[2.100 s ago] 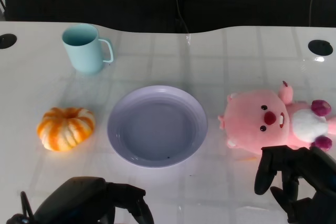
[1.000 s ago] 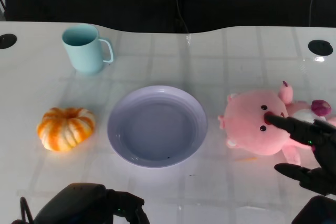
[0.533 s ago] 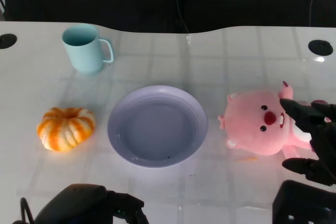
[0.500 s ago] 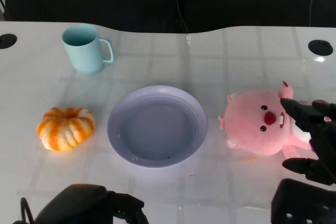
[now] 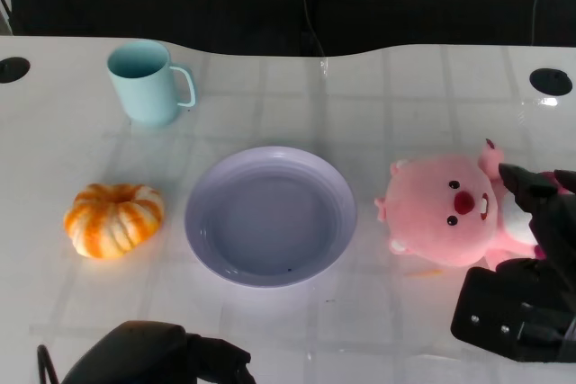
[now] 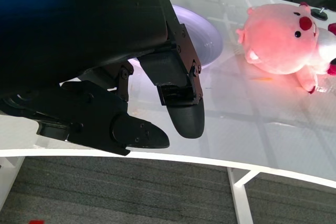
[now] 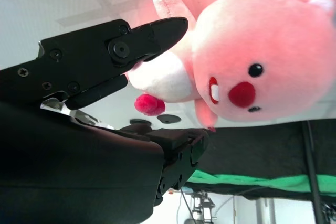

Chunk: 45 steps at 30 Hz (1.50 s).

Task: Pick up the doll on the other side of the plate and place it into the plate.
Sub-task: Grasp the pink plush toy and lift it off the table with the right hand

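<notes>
The pink plush doll (image 5: 441,213) lies on the table to the right of the lilac plate (image 5: 270,218), face up. My right hand (image 5: 531,254) is at the doll's far-right side, over its white belly, fingers spread. In the right wrist view the doll (image 7: 252,61) sits between two fingers (image 7: 152,32) that stand apart on either side of its body; no firm grip shows. My left hand (image 5: 153,361) rests low at the table's near edge, holding nothing. In the left wrist view its fingers (image 6: 181,108) curl down, with the doll (image 6: 281,45) and plate (image 6: 207,32) beyond.
A light-blue mug (image 5: 148,83) stands at the back left. An orange-and-white pumpkin toy (image 5: 112,219) lies left of the plate. Two dark round holes (image 5: 549,81) mark the table's far corners. The table's back edge meets a dark backdrop.
My right hand has moved up from the near edge and over the doll's body, fingers spreading around it. The doll and plate have stayed put. My left hand sank slightly lower.
</notes>
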Tool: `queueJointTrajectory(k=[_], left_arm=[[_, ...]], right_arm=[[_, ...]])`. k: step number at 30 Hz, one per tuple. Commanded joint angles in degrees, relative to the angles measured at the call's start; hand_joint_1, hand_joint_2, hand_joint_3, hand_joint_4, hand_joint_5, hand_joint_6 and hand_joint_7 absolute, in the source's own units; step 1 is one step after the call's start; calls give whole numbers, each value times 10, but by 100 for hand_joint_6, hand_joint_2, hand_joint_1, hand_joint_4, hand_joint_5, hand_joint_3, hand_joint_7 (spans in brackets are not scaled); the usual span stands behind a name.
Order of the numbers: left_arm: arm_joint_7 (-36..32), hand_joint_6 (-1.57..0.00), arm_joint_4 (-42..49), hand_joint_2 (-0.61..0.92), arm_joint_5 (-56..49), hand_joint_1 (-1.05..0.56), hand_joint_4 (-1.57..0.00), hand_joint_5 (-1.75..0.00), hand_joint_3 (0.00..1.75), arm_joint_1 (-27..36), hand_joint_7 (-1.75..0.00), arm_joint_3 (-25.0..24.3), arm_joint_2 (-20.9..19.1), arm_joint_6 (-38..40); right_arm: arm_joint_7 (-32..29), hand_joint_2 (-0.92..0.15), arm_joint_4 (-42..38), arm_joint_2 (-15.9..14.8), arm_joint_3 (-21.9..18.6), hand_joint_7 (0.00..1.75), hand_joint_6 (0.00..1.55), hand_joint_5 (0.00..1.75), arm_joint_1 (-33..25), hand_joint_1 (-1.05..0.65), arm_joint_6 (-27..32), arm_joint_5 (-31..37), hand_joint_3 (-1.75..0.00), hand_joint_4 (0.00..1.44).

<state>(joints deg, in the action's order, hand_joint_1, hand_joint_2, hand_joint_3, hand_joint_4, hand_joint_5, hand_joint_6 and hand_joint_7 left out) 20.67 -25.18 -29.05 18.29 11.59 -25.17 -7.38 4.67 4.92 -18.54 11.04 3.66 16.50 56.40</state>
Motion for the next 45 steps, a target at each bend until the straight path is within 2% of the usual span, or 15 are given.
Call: queueJointTrajectory(k=[1,11,17,21,24,27,28,29,31,33,35,37,38,42,45], left_arm=[[2,-95,-4,92,0,-17,-77,-137,16,3,-52,-2,-7,5],[-5,-96,2,92,-2,-16,-76,-138,13,1,-50,-2,-10,-8],[-9,-97,6,92,-8,-16,-77,-137,12,-8,-48,1,-4,-6],[0,-97,-1,92,-11,-17,-74,-140,19,-9,-49,3,0,11],[9,-95,-9,92,-6,-17,-70,-141,24,-12,-49,2,-1,24],[12,-94,-14,92,4,-14,-69,-140,25,-14,-49,0,-3,29],[12,-93,-15,92,6,-14,-68,-140,26,-16,-49,0,-4,30],[13,-93,-16,92,7,-13,-68,-139,26,-17,-49,1,-5,31],[13,-93,-16,92,7,-13,-68,-139,27,-18,-49,1,-5,32],[14,-93,-18,92,4,-13,-69,-140,27,-21,-50,2,-4,35],[15,-92,-22,92,2,-15,-66,-147,28,-22,-52,4,-3,42],[15,-92,-23,92,2,-15,-66,-151,28,-22,-53,4,-2,44],[16,-92,-24,92,3,-15,-65,-151,28,-23,-54,5,-2,45],[21,-91,-29,92,2,-16,-67,-142,28,-24,-56,7,-4,53],[20,-90,-29,92,6,-16,-69,-140,26,-25,-57,6,-5,52]], right_arm=[[-7,-90,-33,-10,5,0,20,34,20,-64,8,-3,-1,0],[-21,-92,-172,-16,32,1,21,31,93,-68,8,-21,-2,4],[-39,-92,-314,-5,60,2,25,24,161,-70,-18,-50,-5,11],[-73,-92,-411,9,72,3,30,24,203,-69,-55,-83,-6,17],[-114,-92,-473,23,73,5,45,20,230,-61,-86,-110,-9,36],[-169,-92,-525,35,64,8,70,17,251,-42,-129,-145,-11,62],[-189,-92,-542,37,64,13,86,24,258,-31,-143,-151,-13,82],[-204,-92,-556,37,66,14,96,30,263,-26,-153,-155,-12,94],[-225,-92,-580,36,75,15,108,43,274,-22,-168,-155,-11,105],[-236,-92,-600,33,89,14,121,99,283,-23,-172,-148,-8,97],[-241,-92,-612,30,103,13,124,120,289,-25,-172,-142,-11,86],[-243,-92,-614,27,110,12,123,116,291,-25,-172,-144,-12,85],[-241,-92,-612,26,110,9,122,100,290,-25,-169,-148,-13,87],[-239,-90,-605,23,111,8,127,136,289,-25,-164,-155,-19,82],[-237,-91,-591,18,108,7,126,122,286,-25,-169,-161,-22,78]])
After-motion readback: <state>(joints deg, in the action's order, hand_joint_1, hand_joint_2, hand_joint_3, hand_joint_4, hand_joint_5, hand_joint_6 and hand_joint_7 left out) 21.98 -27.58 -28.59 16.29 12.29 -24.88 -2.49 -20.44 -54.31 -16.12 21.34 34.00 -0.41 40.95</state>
